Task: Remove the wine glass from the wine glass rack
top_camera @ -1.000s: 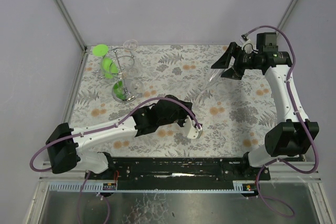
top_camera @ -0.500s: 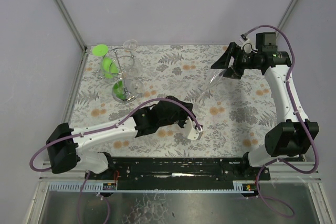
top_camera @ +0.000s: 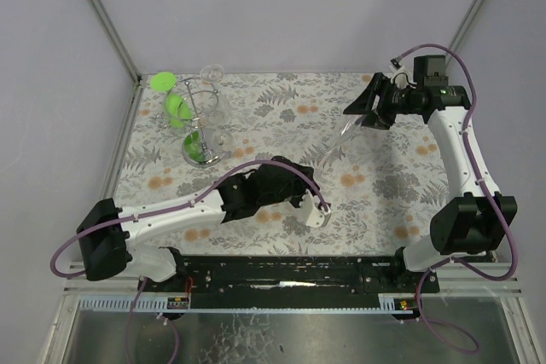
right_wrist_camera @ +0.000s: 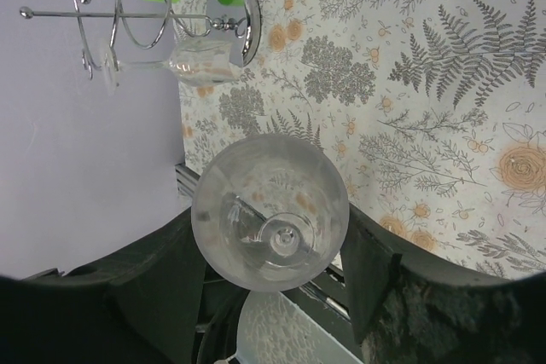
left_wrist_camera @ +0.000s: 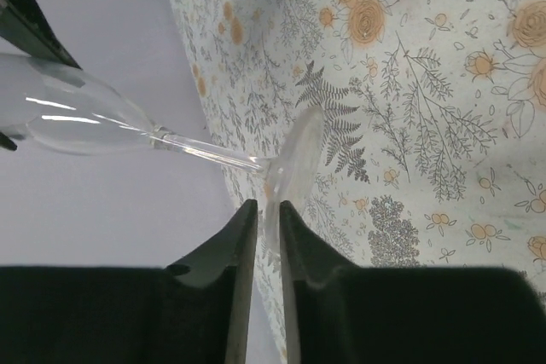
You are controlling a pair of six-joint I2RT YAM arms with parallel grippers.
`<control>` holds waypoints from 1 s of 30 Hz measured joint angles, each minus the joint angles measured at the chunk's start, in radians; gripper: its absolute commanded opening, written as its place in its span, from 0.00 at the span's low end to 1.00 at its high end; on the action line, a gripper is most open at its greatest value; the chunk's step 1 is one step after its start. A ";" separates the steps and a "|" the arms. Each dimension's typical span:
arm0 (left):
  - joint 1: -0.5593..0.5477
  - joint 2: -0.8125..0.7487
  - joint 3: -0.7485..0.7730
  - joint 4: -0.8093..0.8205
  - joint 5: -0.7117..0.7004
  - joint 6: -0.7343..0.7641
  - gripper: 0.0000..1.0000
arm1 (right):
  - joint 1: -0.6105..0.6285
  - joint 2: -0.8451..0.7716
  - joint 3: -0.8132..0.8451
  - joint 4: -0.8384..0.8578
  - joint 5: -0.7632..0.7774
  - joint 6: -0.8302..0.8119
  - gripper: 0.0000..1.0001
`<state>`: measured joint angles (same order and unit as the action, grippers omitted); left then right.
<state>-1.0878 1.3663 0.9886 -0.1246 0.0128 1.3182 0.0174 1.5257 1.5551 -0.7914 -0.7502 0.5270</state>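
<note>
A clear wine glass (top_camera: 345, 130) hangs tilted in the air over the middle of the table, between my two arms. My left gripper (left_wrist_camera: 267, 210) is just opening around the rim of its round foot (left_wrist_camera: 294, 159), with the stem and bowl (left_wrist_camera: 77, 117) reaching away from it. My right gripper (right_wrist_camera: 271, 228) is shut on the bowl (right_wrist_camera: 247, 185), one finger against each side. The wine glass rack (top_camera: 198, 112), a silver wire stand on a shiny round base (right_wrist_camera: 235, 19), stands at the far left corner, well away from both grippers.
Green glasses (top_camera: 179, 106) and another clear glass (right_wrist_camera: 171, 61) hang on the rack's loops. The floral cloth (top_camera: 281, 117) covers the table, which has grey walls on three sides. A black rail (top_camera: 281, 274) runs along the near edge by the arm bases.
My right gripper's fingers have drawn in onto the bowl and that arm has hardly moved. The left arm has barely moved.
</note>
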 measured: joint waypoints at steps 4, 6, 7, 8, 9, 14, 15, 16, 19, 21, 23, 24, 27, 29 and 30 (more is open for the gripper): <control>-0.002 0.020 0.027 0.003 -0.026 -0.002 0.63 | 0.001 0.000 -0.004 0.001 0.023 0.005 0.47; -0.003 0.023 0.037 0.011 -0.037 -0.013 0.78 | 0.002 0.000 -0.004 0.003 0.035 0.005 0.47; -0.003 0.023 0.040 0.015 -0.041 -0.019 0.84 | 0.002 0.000 -0.004 0.004 0.046 0.005 0.47; -0.004 0.023 0.042 0.018 -0.045 -0.026 0.88 | 0.002 0.000 -0.003 0.004 0.055 0.004 0.46; -0.005 0.023 0.042 0.019 -0.048 -0.029 0.92 | 0.002 0.000 -0.002 0.003 0.063 0.004 0.46; -0.005 0.023 0.042 0.019 -0.063 -0.047 0.97 | 0.002 0.000 0.032 -0.011 0.130 -0.005 0.45; -0.005 0.023 0.042 0.019 -0.065 -0.051 0.98 | 0.002 -0.001 0.039 -0.011 0.143 -0.008 0.45; -0.005 0.024 0.042 0.019 -0.067 -0.055 0.99 | 0.002 -0.002 0.047 -0.015 0.159 -0.011 0.45; -0.005 0.025 0.042 0.019 -0.074 -0.071 1.00 | 0.002 -0.002 0.070 -0.030 0.201 -0.024 0.45; -0.005 0.026 0.042 0.019 -0.080 -0.082 1.00 | 0.002 -0.003 0.088 -0.047 0.240 -0.034 0.44; -0.005 0.026 0.042 0.019 -0.085 -0.092 1.00 | 0.002 -0.006 0.105 -0.061 0.282 -0.047 0.44; -0.005 0.026 0.042 0.019 -0.087 -0.098 1.00 | 0.002 -0.008 0.111 -0.067 0.300 -0.052 0.44; -0.005 0.026 0.042 0.019 -0.093 -0.117 1.00 | 0.002 -0.023 0.121 -0.088 0.373 -0.074 0.45; -0.005 0.026 0.043 0.017 -0.100 -0.133 1.00 | 0.001 -0.035 0.121 -0.100 0.423 -0.086 0.45; -0.005 0.027 0.046 0.014 -0.102 -0.144 1.00 | 0.001 -0.043 0.121 -0.104 0.454 -0.092 0.45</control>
<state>-1.0924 1.3933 1.0348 -0.1108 -0.0891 1.1740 0.0185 1.4822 1.6764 -0.8951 -0.2966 0.4355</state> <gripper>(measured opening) 0.996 0.641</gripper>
